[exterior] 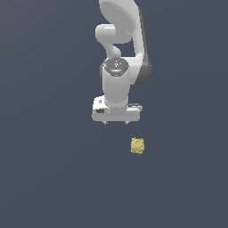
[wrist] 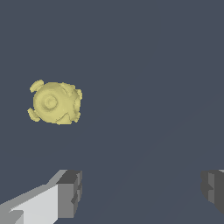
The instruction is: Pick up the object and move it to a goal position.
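The object (exterior: 137, 146) is a small pale-yellow knobbly ball lying on the dark grey floor, below the hand and a little toward the exterior view's right. The wrist view shows the same object (wrist: 55, 103) as a rounded lump with short bumps around its rim. My white gripper (exterior: 116, 122) hangs from the arm above the floor, apart from the object. In the wrist view the gripper (wrist: 142, 190) stands open, its two dark fingertips (wrist: 70, 192) far apart with nothing between them. The object lies outside the gap between the fingers.
The white arm (exterior: 122, 40) rises behind the hand toward the top of the exterior view. A plain dark grey floor (exterior: 53, 178) surrounds everything, with no other objects or edges in sight.
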Available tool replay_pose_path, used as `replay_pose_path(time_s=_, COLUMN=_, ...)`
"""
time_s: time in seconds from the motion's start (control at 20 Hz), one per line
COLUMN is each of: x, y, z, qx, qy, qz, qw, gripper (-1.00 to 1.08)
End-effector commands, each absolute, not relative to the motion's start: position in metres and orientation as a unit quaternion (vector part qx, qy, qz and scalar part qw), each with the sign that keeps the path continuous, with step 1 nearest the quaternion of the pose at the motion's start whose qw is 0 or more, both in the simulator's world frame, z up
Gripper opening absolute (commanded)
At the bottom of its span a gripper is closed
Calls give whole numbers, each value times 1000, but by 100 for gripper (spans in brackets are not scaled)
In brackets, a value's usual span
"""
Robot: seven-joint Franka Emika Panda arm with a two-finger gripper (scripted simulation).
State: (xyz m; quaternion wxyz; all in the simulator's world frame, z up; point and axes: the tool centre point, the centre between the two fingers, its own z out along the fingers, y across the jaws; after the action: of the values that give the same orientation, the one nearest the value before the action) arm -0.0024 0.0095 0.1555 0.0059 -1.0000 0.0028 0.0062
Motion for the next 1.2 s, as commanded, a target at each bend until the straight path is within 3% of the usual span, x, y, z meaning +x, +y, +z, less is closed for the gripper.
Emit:
replay_pose_path(time_s=0.0, x=-2, y=9, z=155, qx=-1000, qy=3, qz=6, qw=6, gripper=100)
replay_pose_path(time_s=0.65, x=-14, y=37, z=141, qx=-999, qy=-23, qz=28, qw=15, gripper=100)
replay_pose_path(time_s=1.15, x=4, y=54, z=131, qx=-1000, qy=-4, qz=22, qw=11, gripper=100)
